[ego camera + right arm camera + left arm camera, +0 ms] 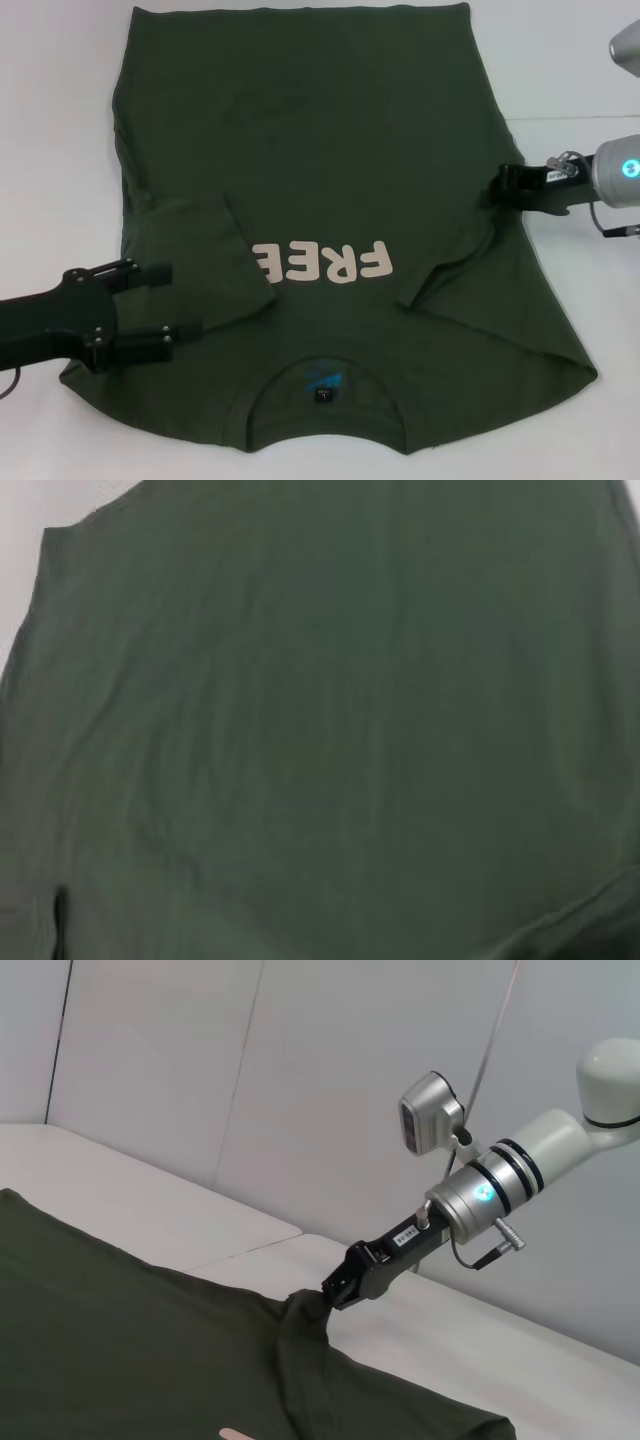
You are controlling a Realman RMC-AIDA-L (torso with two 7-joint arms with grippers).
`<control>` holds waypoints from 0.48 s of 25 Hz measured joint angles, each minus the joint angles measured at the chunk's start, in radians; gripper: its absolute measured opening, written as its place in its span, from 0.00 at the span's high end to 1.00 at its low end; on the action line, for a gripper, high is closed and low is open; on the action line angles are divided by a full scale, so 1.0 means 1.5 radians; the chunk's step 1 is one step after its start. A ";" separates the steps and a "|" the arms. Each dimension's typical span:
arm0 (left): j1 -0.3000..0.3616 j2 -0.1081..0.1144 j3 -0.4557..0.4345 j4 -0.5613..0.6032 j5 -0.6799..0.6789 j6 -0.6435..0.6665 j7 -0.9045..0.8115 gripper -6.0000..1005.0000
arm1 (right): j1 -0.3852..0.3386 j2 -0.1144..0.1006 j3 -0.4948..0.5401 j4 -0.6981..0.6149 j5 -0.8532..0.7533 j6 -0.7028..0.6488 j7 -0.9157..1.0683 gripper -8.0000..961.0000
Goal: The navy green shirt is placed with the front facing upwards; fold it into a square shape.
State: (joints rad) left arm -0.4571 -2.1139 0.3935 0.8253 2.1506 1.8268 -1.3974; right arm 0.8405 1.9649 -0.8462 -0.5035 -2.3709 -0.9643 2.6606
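White surface [580, 90] carries the navy green shirt [320, 150], spread front up with its collar toward the robot and its left sleeve already folded inward over the chest. At the shirt's right edge the right claw [503, 187] is pinching the cloth where it puckers. The left claw [165, 305] hovers over the left shoulder area, fingers spread, holding nothing. If the right pinch catches only the top layer, the fold could drag crooked or bunch. From the left wrist view the right claw [335, 1295] clearly bites raised fabric; the right wrist view shows only green cloth, no fingers.
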 joint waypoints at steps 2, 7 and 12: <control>0.000 -0.001 0.000 0.000 0.000 0.000 0.000 0.09 | 0.002 0.007 -0.003 0.000 -0.001 0.011 0.000 0.95; 0.002 -0.001 -0.001 0.000 0.000 -0.001 0.000 0.09 | -0.003 0.019 0.007 0.000 0.012 0.035 0.000 0.92; 0.003 -0.002 0.000 0.000 0.000 -0.001 0.000 0.09 | -0.013 0.019 0.010 0.005 0.052 0.052 -0.007 0.70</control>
State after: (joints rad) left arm -0.4524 -2.1170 0.3942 0.8253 2.1507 1.8253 -1.3974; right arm 0.8203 1.9938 -0.8309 -0.4966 -2.2930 -0.8856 2.6503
